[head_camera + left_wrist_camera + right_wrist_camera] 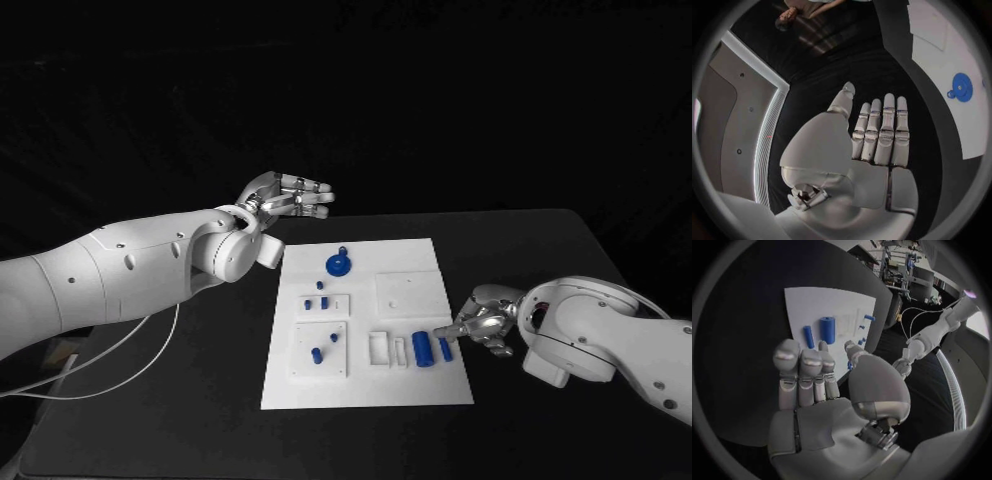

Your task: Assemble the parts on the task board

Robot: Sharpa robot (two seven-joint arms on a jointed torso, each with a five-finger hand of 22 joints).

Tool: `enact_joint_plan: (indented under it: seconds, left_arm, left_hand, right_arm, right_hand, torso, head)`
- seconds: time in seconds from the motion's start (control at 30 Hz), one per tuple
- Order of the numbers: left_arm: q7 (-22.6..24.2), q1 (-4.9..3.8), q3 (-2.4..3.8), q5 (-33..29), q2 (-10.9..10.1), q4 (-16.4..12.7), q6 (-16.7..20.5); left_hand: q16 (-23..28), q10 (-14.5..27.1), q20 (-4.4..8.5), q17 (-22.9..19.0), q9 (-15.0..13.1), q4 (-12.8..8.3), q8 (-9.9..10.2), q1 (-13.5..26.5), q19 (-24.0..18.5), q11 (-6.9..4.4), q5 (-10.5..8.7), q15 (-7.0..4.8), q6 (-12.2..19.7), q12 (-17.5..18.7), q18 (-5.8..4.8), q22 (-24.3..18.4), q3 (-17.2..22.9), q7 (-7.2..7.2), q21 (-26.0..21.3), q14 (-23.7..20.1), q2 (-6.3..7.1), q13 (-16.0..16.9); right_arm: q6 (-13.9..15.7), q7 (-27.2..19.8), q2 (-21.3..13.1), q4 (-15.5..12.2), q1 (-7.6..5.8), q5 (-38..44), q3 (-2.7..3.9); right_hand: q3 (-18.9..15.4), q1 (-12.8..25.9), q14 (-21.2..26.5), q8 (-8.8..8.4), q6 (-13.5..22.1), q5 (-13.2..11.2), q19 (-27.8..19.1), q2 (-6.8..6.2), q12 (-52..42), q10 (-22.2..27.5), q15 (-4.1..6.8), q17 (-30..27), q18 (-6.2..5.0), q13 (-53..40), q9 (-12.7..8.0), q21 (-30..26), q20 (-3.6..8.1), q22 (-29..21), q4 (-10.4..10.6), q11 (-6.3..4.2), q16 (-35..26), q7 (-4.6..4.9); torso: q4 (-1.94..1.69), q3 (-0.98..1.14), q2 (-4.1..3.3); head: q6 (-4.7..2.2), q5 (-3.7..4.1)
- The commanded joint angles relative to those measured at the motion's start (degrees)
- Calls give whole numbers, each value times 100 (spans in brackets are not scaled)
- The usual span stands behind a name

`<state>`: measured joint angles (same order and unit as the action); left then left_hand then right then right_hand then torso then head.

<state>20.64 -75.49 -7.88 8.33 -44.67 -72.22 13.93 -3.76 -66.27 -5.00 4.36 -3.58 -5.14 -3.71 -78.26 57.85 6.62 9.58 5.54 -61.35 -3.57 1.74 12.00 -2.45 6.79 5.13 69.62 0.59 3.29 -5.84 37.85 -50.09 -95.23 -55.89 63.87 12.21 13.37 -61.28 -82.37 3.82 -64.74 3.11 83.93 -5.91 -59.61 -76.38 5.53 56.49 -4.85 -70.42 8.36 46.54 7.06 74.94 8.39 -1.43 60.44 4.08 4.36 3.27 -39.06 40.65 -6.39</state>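
Observation:
The white task board [368, 390] lies in the middle of the black table. On it are a blue gear [338, 264] at the far end, several small blue pegs [327, 300] on its left half, and a thick blue cylinder [423, 347] with a thinner one [444, 349] beside it near the right edge. My right hand [480, 322] hovers at that right edge, fingertips close to the thinner cylinder, fingers curled and holding nothing [823, 385]. My left hand [286, 198] is raised beyond the board's far left corner, fingers straight, empty [873, 140]. The left wrist view shows the gear [962, 87].
White recessed blocks [404, 292] sit on the board's right half. A white cable [130, 350] trails across the table under my left arm. The table's right edge [613, 260] runs close behind my right arm.

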Motion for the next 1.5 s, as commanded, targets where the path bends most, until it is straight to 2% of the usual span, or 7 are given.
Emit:
enact_joint_plan:
  seconds: [0.03, 0.33, 0.87, 1.03, 1.17, 1.33, 1.5]
  left_arm:
    - [167, 1, 2, 20, 25, -15, -102]
    - [154, 1, -9, 16, 58, -17, -130]
    - [128, -1, -16, -4, 40, -81, -203]
    - [130, -1, -16, -23, 33, -86, -228]
    - [134, -1, -17, -36, 36, -89, -256]
    - [124, -1, -18, -51, 38, -88, -281]
    - [106, -1, -20, -58, 40, -90, -299]
  left_hand:
    - [6, 41, -6, 4, -1, 1, 1, -4, 46, 6, -15, 34, 41, 8, -10, -52, -89, 7, -29, -12, -69, 8]
    - [6, 71, -12, 3, -1, 5, 0, -42, 66, 15, -8, 40, 38, 12, -3, -164, -223, 15, -17, -26, -125, 6]
    - [7, 94, -15, 2, -1, 28, 0, -30, 71, 24, -6, 44, 28, 12, 1, -219, -249, 38, -1, -31, -141, 6]
    - [9, 108, -20, 0, -1, 35, 2, -31, 67, 32, -6, 50, 37, 14, 2, -245, -256, 51, 2, -48, -146, 5]
    - [10, 121, -21, -2, -1, 33, 2, -35, 73, 37, -7, 55, 42, 13, 6, -251, -258, 56, 7, -58, -143, 6]
    - [9, 156, -33, -4, -1, 47, 0, -26, 69, 51, -10, 65, 46, 14, 16, -283, -265, 69, 10, -82, -148, 6]
    - [10, 165, -35, -4, -1, 53, 1, -20, 67, 56, -8, 67, 47, 14, 16, -286, -265, 75, 10, -85, -152, 6]
  right_arm:
    - [-60, 305, 94, 16, -12, 65, -30]
    - [29, 336, 311, 146, -27, 222, -141]
    - [-133, 382, 677, 616, -56, 449, -514]
    - [-34, 381, 858, 753, -57, 434, -549]
    - [-18, 385, 986, 861, -58, 508, -563]
    - [-16, 387, 1109, 931, -58, 581, -580]
    - [-2, 384, 1257, 1037, -57, 657, -665]
  right_hand:
    - [82, -31, -30, -13, 33, -34, 308, -71, 45, -38, -31, 40, 103, -64, 9, 59, -45, 587, 39, 3, -38, -3]
    - [125, -38, -49, -18, 90, -32, 305, -142, 78, -75, -33, 108, 101, -159, 9, 92, -49, 590, 67, 12, -58, 12]
    - [155, 39, -59, -17, 192, -34, 286, -167, 196, -54, -47, 160, 97, -219, -16, 77, -62, 584, -32, 30, -121, 38]
    - [183, 49, -61, -19, 228, -34, 283, -221, 216, -43, -51, 167, 89, -237, -25, 55, -67, 580, 37, 37, -145, 49]
    - [164, 66, -59, -11, 223, -34, 280, -238, 236, -30, -53, 165, 87, -235, -22, 45, -69, 578, 74, 37, -158, 46]
    - [161, 71, -58, -13, 209, -33, 277, -242, 246, -24, -52, 166, 86, -233, -17, 33, -70, 576, 87, 36, -164, 42]
    - [165, 49, -61, -16, 227, -33, 277, -286, 262, -19, -52, 173, 87, -235, -15, 30, -69, 576, 111, 38, -176, 46]
  torso:
    - [-10, -11, -13]
    - [-14, -18, -19]
    - [-6, -27, -32]
    - [3, -12, -17]
    - [-16, -27, -23]
    - [-2, -17, -24]
    - [-5, -1, -33]
  head:
    - [15, 31]
    - [66, 9]
    - [144, -50]
    - [180, -104]
    - [170, -80]
    - [183, -108]
    - [187, -125]
